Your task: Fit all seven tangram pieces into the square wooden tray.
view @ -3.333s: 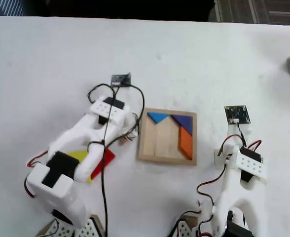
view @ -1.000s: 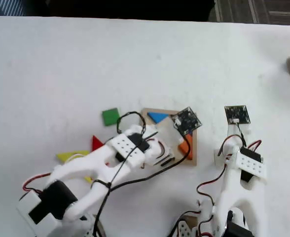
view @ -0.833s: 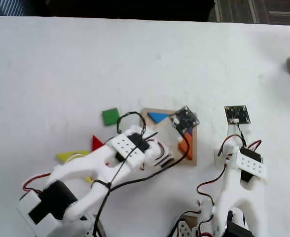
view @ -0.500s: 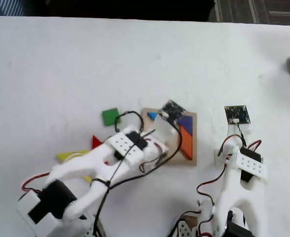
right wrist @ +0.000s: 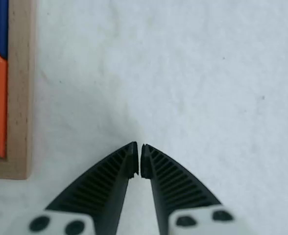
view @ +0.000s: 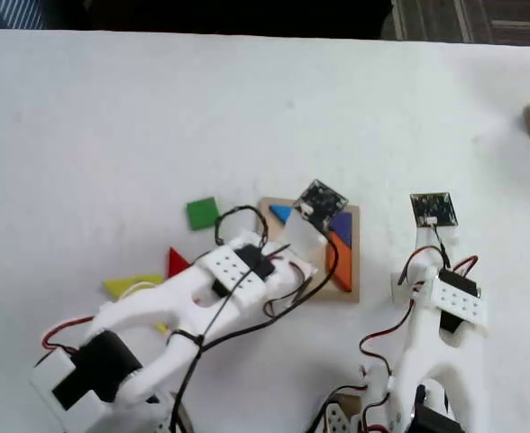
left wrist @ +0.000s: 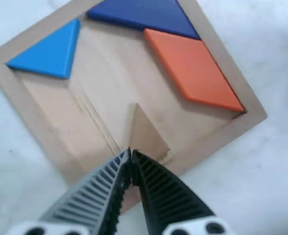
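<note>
Left wrist view: the left gripper (left wrist: 131,155) is being held low over the tray (left wrist: 105,83), its jaws being pressed together at the tips with nothing seen between them. Three pieces are being shown seated in the tray: a blue triangle (left wrist: 48,51) in one corner, a navy triangle (left wrist: 141,12) along the neighbouring edge, and an orange piece (left wrist: 193,73) touching it along the next side. A pale shape (left wrist: 144,132) is being touched, or nearly so, by the tips; whether it is a wood-coloured piece or a mark in the floor cannot be told. In the high view a green square (view: 202,213), a red triangle (view: 177,262) and a yellow triangle (view: 130,284) are being left on the table (view: 112,117) beside the tray, on the left arm's side. The right gripper (right wrist: 139,159) is being held over bare table near the tray's rim, closed to a hairline gap and empty. The step in hand is being judged a nudge or check inside the tray, with roughly half the task outstanding. It is being done well if the tips are being slid flat and slowly, with pressure being directed toward the bare floor and away from the seated pieces, so that none is being tipped over its neighbour.
</note>
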You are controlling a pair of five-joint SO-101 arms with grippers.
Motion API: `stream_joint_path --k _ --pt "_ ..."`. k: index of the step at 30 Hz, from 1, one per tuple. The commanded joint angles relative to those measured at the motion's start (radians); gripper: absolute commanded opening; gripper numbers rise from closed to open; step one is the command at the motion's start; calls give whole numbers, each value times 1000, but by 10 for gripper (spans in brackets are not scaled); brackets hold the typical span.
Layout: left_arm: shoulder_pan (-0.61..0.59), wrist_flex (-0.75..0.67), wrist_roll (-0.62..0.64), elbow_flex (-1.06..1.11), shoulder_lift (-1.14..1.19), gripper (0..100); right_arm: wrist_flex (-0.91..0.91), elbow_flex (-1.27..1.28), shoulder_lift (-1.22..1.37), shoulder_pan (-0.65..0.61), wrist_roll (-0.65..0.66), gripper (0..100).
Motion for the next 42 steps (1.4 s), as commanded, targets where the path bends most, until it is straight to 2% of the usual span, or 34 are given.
stream_joint_path --k 1,6,17,29,34,42 --pt "25 -21 14 -11 -47 22 16 -3 -30 -8 9 19" --pt "-2 8 83 -15 -44 22 16 -3 -30 -8 9 19" --pt "-36 80 92 -167 176 22 16 -3 -30 -8 9 19" --pt "-87 69 83 -255 186 23 16 -3 -30 -8 9 19" --pt "-111 21 89 -281 179 23 16 -3 -30 -8 9 19" --pt "-41 5 91 -230 58 23 16 -3 -30 -22 9 19"
